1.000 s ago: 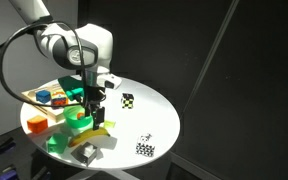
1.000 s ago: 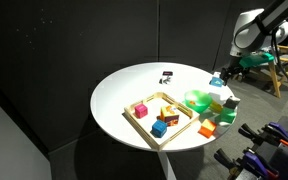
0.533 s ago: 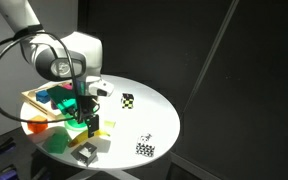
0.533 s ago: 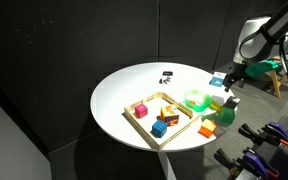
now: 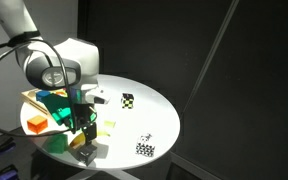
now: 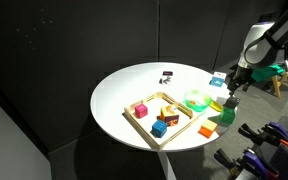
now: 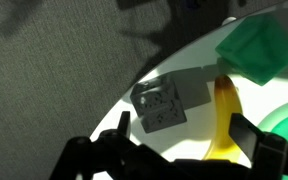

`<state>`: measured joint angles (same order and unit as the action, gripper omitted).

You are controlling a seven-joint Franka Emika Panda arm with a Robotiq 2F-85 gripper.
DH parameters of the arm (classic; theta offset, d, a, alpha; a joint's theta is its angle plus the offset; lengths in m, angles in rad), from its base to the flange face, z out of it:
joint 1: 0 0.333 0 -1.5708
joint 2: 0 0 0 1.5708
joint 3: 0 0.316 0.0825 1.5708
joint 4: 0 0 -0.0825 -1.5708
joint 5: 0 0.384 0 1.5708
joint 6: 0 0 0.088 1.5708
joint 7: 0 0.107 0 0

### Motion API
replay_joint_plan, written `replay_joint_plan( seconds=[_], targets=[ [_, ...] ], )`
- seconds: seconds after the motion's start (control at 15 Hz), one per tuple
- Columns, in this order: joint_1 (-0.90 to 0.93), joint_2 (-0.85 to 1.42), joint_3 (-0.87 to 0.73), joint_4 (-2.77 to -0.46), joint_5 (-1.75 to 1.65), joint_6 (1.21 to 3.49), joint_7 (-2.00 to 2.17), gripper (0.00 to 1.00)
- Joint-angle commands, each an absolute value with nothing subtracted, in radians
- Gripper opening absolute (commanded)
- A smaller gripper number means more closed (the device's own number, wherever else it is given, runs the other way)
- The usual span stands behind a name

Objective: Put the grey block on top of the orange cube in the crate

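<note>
The grey block (image 7: 167,100) lies on the white table near its edge, next to a yellow banana-shaped piece (image 7: 224,120). It also shows under the arm in an exterior view (image 5: 85,155). My gripper (image 7: 184,140) is open and hangs just above the block, one finger on each side, touching nothing; it shows in both exterior views (image 5: 85,137) (image 6: 231,98). The crate (image 6: 152,136) sits at the table's middle front. Several blocks lie in it, the orange cube (image 6: 171,115) among them. In the arm-side exterior view the crate (image 5: 29,97) is mostly hidden.
A round green bowl (image 6: 196,99) and a green block (image 7: 259,45) stand close to the gripper. A larger orange block (image 5: 36,122) is nearby. Patterned cubes (image 5: 128,99) (image 5: 144,149) stand further out on the table. The table edge runs just beside the grey block.
The arm has moved a little toward the table's edge and come down over the grey block. The gripper stays open.
</note>
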<state>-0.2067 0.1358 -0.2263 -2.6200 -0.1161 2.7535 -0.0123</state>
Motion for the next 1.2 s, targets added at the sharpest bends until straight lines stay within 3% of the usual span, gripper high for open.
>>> replay_joint_plan(
  seconds=[0.0,1.13],
  targets=[
    [-0.226,0.153,-0.237,-2.631,-0.108,2.799,-0.053,1.0],
    [-0.272,0.298,-0.192,-2.575,-0.03,2.936,-0.137,1.0]
  ],
)
